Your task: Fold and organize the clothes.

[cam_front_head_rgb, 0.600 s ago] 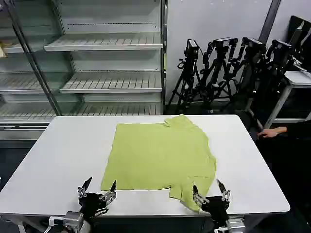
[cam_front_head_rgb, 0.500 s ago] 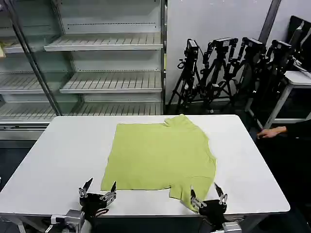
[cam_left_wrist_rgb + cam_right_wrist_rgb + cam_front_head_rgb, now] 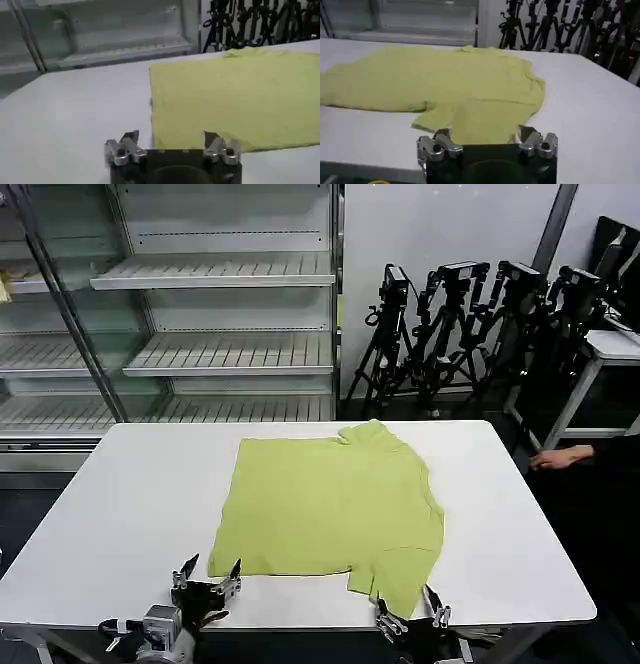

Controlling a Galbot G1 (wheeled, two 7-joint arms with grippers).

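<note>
While spread flat, 1 T-shirt (image 3: 330, 509), 1 table (image 3: 130, 504), 2 grippers.

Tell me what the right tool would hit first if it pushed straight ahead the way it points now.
Most likely the T-shirt: the right tool, open at the table's near edge, points at its nearest flap. Depth is unclear, so it might pass just above the cloth.

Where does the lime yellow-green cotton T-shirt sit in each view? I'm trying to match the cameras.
Head view: lime yellow-green cotton T-shirt spread flat mid-table, a sleeve toward the near edge.
Left wrist view: T-shirt beyond the open left gripper.
Right wrist view: T-shirt ahead of the open right gripper.
Shared landmark: black camera tripods behind the table.
</note>
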